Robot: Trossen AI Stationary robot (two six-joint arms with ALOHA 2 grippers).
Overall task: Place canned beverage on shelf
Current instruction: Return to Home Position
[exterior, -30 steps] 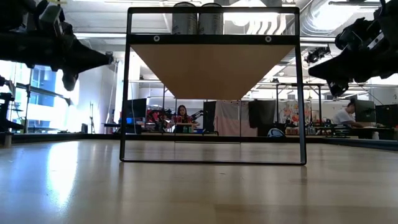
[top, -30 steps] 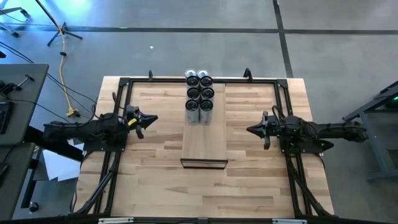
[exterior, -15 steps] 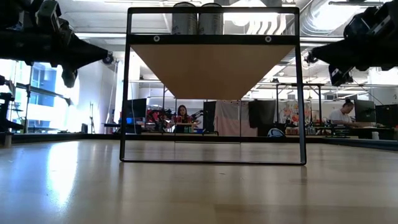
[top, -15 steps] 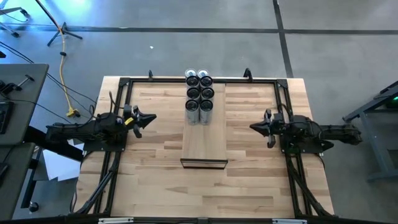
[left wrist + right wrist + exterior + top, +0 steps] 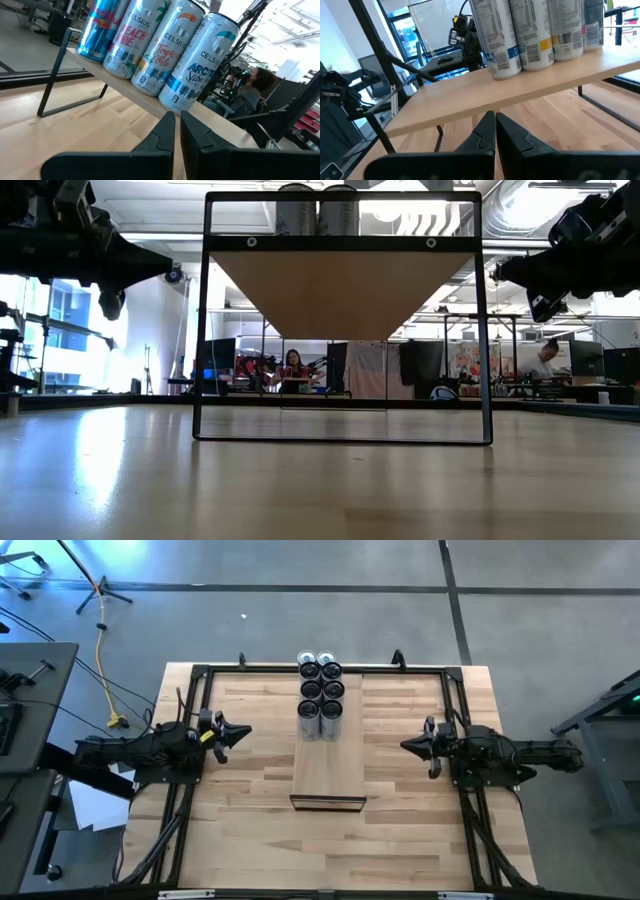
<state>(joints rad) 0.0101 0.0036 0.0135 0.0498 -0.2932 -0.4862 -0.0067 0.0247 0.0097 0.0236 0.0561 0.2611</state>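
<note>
The shelf [image 5: 327,765], a long narrow light-wood platform on a dark metal frame [image 5: 342,242], stands at the table's middle. Several cans [image 5: 321,695] stand upright in two rows on its far end. They also show in the left wrist view [image 5: 150,45] and the right wrist view [image 5: 535,35]. My left gripper [image 5: 243,730] hangs shut and empty left of the shelf, pointing at it [image 5: 177,130]. My right gripper [image 5: 405,746] hangs shut and empty right of the shelf, pointing at it [image 5: 495,127]. Both are above the tabletop and apart from the shelf.
A dark metal frame [image 5: 200,680] runs round the butcher-block tabletop [image 5: 250,830]. The shelf's near half [image 5: 327,780] is bare wood. People sit at desks in the room beyond the table [image 5: 292,368].
My right gripper has risen a little and drawn slightly back toward the table's right edge. My left gripper has drawn slightly back toward the left edge. Both stay shut. The cans and the shelf have not moved.
</note>
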